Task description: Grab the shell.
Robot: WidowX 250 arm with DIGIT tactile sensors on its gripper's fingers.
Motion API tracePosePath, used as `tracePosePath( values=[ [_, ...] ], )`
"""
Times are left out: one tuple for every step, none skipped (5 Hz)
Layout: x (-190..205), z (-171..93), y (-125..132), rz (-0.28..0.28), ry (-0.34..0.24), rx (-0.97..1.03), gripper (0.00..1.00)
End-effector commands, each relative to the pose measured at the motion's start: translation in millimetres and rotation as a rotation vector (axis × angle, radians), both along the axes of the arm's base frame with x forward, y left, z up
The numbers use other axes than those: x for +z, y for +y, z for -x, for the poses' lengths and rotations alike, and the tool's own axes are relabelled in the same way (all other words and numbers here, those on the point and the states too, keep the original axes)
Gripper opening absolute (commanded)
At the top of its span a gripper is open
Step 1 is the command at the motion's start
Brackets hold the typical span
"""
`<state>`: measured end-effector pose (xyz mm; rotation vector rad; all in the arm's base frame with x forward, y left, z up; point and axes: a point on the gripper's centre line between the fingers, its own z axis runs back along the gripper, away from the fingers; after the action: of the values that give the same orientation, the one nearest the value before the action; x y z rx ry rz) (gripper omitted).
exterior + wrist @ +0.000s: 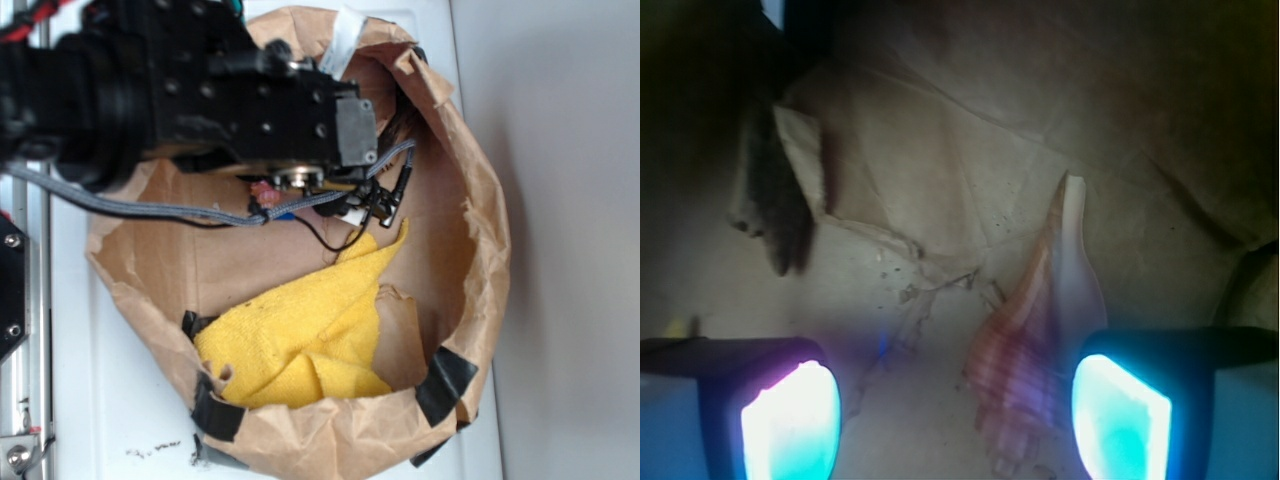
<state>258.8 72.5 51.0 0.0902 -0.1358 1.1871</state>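
In the wrist view the shell [1035, 335] lies on the brown paper floor of the bag, orange-tan and ribbed, its long point aimed up and away and its knobby end toward me. My gripper [955, 420] is open, and its two glowing pads [790, 425] straddle the floor low over it. The shell sits between them, close against the right pad [1120, 420] and well clear of the left. In the exterior view my black arm covers the gripper and the shell's pink knobby end shows just below it.
A brown paper bag [480, 200] with rolled-down walls and black tape [445, 385] rings the workspace. A crumpled yellow cloth [300, 340] fills the bag's near half. A dark torn paper flap [775, 210] sticks up at the upper left of the wrist view.
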Motion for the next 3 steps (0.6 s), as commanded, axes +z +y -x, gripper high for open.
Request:
tracePosePath(
  values=[
    [-7, 14, 6, -0.071, 0.018, -0.040, 1.00],
    [-24, 13, 0, -0.110, 0.044, -0.048, 1.00],
    [-35, 9, -5, -0.105, 0.048, -0.056, 0.99]
  ],
)
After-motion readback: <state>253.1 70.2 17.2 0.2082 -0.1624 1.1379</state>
